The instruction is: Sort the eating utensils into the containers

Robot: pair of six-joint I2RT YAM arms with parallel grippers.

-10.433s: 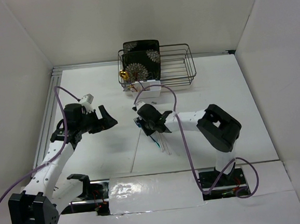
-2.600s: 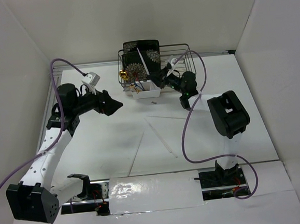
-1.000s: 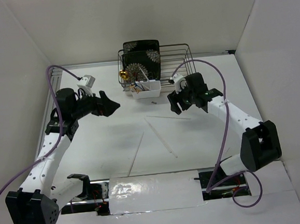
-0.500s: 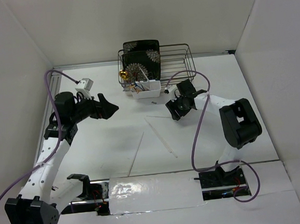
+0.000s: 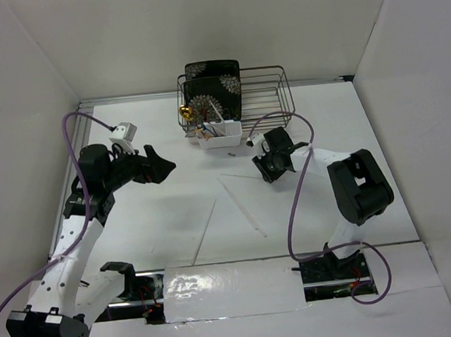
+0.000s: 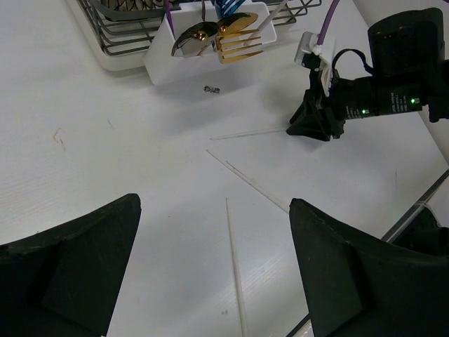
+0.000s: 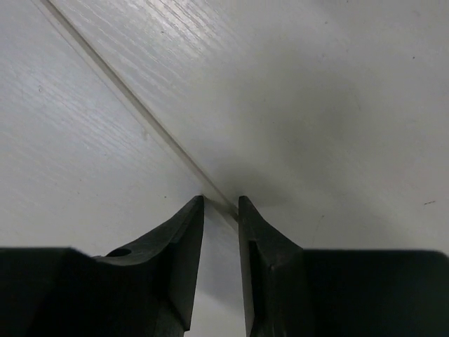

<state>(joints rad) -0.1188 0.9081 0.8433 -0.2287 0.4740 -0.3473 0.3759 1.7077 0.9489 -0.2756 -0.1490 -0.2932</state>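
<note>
The white caddy (image 5: pixel 225 141) stands in front of the wire rack and holds a gold fork (image 6: pixel 243 45) and spoons (image 6: pixel 193 38). Four pale chopsticks lie loose on the table: one crosswise (image 5: pixel 246 177), two side by side slanting toward the front (image 5: pixel 244 208), one left of them (image 5: pixel 206 228). My right gripper (image 5: pixel 266 173) is down on the table at the crosswise chopstick's right end. In the right wrist view its jaws (image 7: pixel 219 201) are nearly closed on that chopstick (image 7: pixel 133 98). My left gripper (image 5: pixel 156 166) hovers wide open and empty above the table's left side, with a chopstick (image 6: pixel 235 274) below it.
A black wire dish rack (image 5: pixel 271 106) with black floral plates (image 5: pixel 213 87) stands at the back middle, directly behind the caddy. A small dark speck (image 6: pixel 210 89) lies in front of the caddy. White walls enclose the table on three sides.
My right gripper left the caddy, came down to the table and is closing on the right end of the crosswise chopstick. My left arm drew slightly back to the left.
</note>
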